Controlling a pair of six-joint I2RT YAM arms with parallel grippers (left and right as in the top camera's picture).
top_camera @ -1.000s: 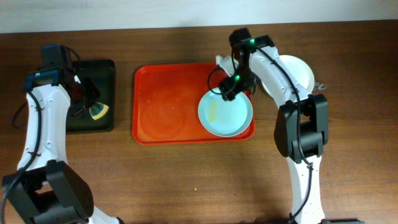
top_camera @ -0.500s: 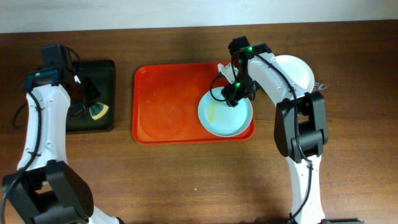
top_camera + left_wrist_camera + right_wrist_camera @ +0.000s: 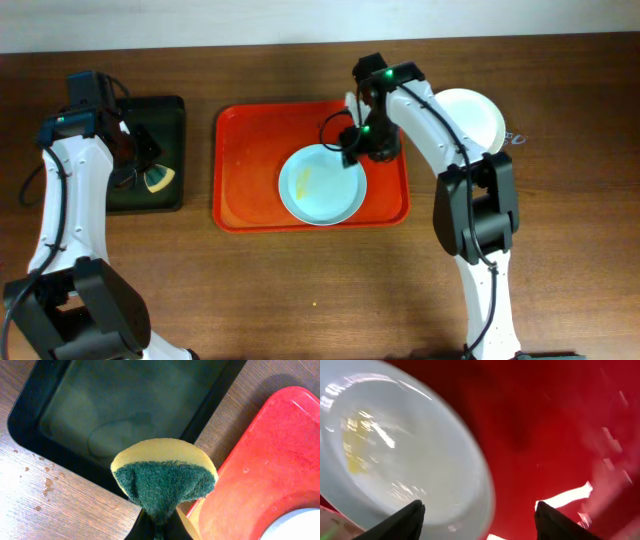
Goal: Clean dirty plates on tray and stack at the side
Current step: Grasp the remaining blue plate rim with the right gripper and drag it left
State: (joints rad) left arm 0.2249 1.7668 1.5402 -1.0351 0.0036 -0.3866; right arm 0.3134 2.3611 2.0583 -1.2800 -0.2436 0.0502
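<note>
On the tray (image 3: 245,150), left third bare: open room. Pale blue plate (image 3: 320,190) lies mid-tray, smeared yellow, lower edge close to the front rim. Risk: right gripper (image 3: 357,148), fingers spread wide at the plate's far-right edge, grips nothing; a push could ride the plate over that front rim. Left gripper (image 3: 156,529) pinches the sponge (image 3: 162,480) above the black tray (image 3: 75,405); the red tray's wall stands between it and the plate.

Left gripper (image 3: 157,527) pinches a sponge (image 3: 162,485), its arm folded back; right arm stretches inward, right gripper (image 3: 479,522) spread wide
</note>
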